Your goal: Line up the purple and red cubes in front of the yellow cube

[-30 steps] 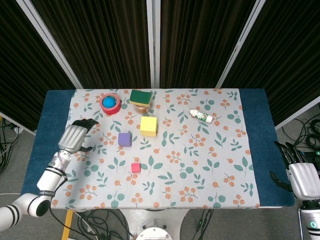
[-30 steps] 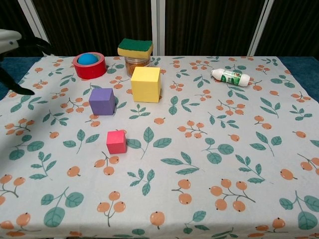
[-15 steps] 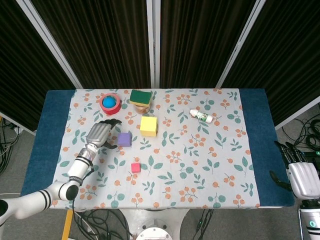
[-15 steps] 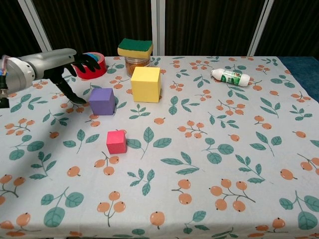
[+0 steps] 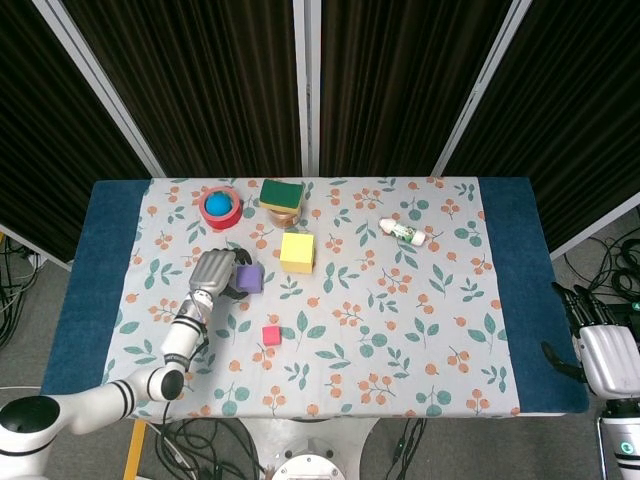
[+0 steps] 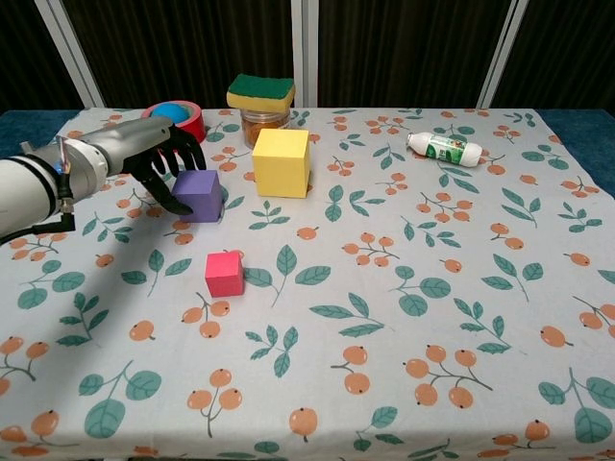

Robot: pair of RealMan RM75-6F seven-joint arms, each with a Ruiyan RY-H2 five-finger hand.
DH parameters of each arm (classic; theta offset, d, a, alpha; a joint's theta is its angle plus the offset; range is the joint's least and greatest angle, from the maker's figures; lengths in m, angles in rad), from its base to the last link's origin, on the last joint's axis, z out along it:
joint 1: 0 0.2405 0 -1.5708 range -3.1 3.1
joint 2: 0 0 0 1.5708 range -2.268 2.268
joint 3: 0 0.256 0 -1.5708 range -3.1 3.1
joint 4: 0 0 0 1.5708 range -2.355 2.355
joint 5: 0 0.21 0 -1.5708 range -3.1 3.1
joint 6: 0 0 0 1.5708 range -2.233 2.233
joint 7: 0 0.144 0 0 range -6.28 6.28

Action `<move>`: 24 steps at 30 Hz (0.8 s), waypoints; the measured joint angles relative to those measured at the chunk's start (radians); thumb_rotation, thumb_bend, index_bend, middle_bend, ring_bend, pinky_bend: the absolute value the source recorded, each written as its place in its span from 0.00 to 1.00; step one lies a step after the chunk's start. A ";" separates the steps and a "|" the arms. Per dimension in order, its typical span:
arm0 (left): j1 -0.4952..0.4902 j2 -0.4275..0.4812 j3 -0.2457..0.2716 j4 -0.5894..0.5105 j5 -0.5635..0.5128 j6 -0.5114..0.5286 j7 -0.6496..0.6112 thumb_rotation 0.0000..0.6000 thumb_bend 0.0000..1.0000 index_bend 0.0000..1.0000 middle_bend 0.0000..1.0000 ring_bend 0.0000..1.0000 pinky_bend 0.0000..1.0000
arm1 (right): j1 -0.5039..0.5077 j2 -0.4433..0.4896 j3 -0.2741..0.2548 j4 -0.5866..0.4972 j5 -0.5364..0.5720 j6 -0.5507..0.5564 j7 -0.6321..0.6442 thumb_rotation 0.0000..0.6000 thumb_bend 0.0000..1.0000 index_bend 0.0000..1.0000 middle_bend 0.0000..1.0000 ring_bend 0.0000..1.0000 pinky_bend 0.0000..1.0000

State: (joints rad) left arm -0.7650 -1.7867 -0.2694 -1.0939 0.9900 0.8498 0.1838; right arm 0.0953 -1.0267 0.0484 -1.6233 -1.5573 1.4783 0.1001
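The purple cube (image 6: 199,194) is being shown in the upper left of the chest view, just left of the yellow cube (image 6: 281,162) and a little below it in the frame, with the red cube (image 6: 224,273) lying well below both, toward the lower left of centre. In the chest view the left hand (image 6: 157,161) is being seen pressed up against the purple cube's left side, so the cube is lying immediately to the right of the fingers (image 6: 179,154), which are being curled down and partly spread over its upper left edge; whether a firm grip is already being made cannot be told, though contact looks likely. A cube has no long axis to speak of, so only the side of approach is judged to matter, and the left hand is by far the nearer. The right hand (image 5: 603,356) is being kept in the lower right corner of the head view, off the cloth, with nothing in it; its fingers are showing only in part, so their spread cannot be told. One purple, one red and one yellow cube are being counted, and two hands.
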 measured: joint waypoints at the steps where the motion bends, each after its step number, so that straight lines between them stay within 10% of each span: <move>1: 0.001 -0.004 0.001 0.002 0.009 0.011 -0.006 1.00 0.12 0.56 0.61 0.54 0.50 | 0.000 0.000 0.000 0.001 0.000 0.000 0.000 1.00 0.22 0.01 0.14 0.06 0.19; 24: -0.028 -0.055 0.037 -0.116 0.198 0.130 0.044 1.00 0.13 0.55 0.59 0.57 0.56 | -0.024 0.012 -0.010 -0.005 -0.006 0.027 0.002 1.00 0.21 0.01 0.14 0.07 0.19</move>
State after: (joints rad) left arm -0.7926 -1.8416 -0.2327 -1.2097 1.1883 0.9795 0.2277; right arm 0.0718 -1.0144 0.0381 -1.6283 -1.5637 1.5055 0.1019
